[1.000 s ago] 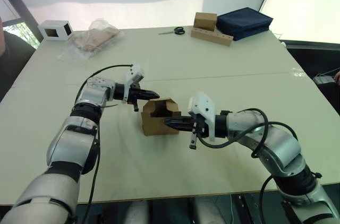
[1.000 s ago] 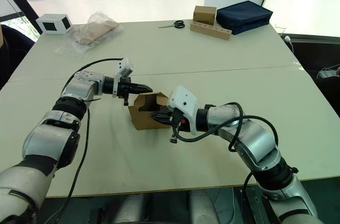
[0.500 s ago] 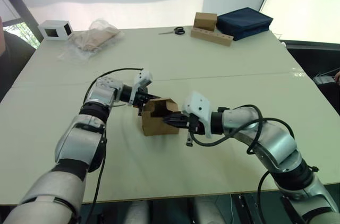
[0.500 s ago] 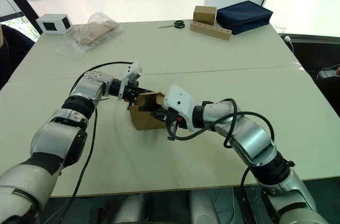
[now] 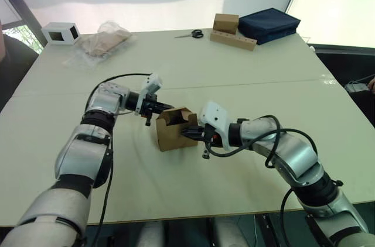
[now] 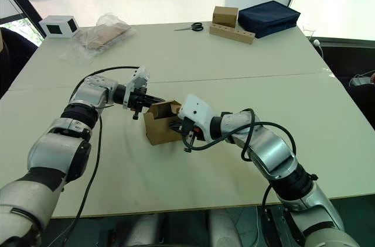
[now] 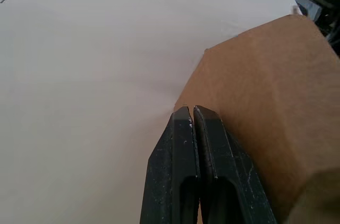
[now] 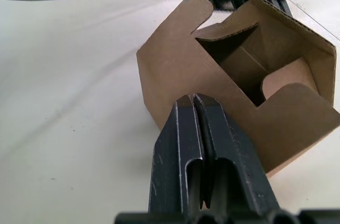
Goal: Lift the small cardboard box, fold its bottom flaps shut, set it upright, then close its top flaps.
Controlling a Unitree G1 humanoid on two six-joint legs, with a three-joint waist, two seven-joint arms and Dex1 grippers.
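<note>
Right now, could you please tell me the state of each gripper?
Left gripper: jaws shut, empty, beside the small cardboard box.
Right gripper: jaws shut, empty, against the box.

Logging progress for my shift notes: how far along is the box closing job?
Not closed yet: the small plain brown cardboard box stands upright on the pale table. In hand: the left pincer and right pincer, both shut, press at opposite sides of its top. Left: the top flaps are partly folded, with the opening still gaping; the bottom cannot be seen.
</note>
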